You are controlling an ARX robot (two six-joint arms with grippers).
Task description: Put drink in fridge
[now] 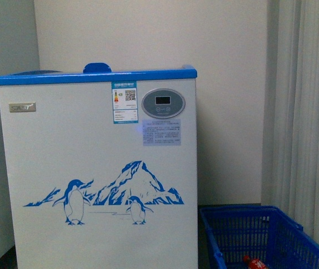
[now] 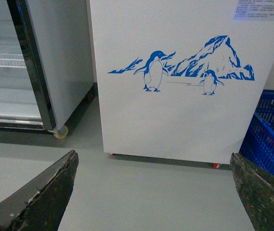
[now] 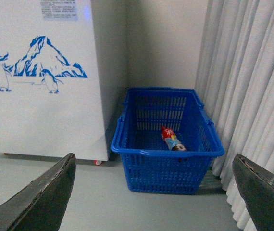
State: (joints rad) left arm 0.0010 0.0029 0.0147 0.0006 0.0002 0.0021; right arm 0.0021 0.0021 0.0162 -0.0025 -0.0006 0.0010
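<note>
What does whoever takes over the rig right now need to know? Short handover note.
Left gripper: open, empty, facing the front of the fridge.
Right gripper: open, empty, facing the blue basket.
Drink: lying on its side in the blue basket, which stands on the floor between the fridge and the curtain.
Done: nothing; the drink is not yet picked up.
Left: grasp the drink, lift it out, put it in the fridge. Whether the fridge is open cannot be told from these views.

Fridge point(image 1: 47, 157): smooth, semi-gloss white front panel; glossy blue plastic rim point(image 1: 92, 77). Shopping basket point(image 3: 166, 168): blue plastic lattice walls. Curtain point(image 3: 252, 72): pleated cloth, matt. Floor point(image 2: 151, 192): smooth, matt grey surface
</note>
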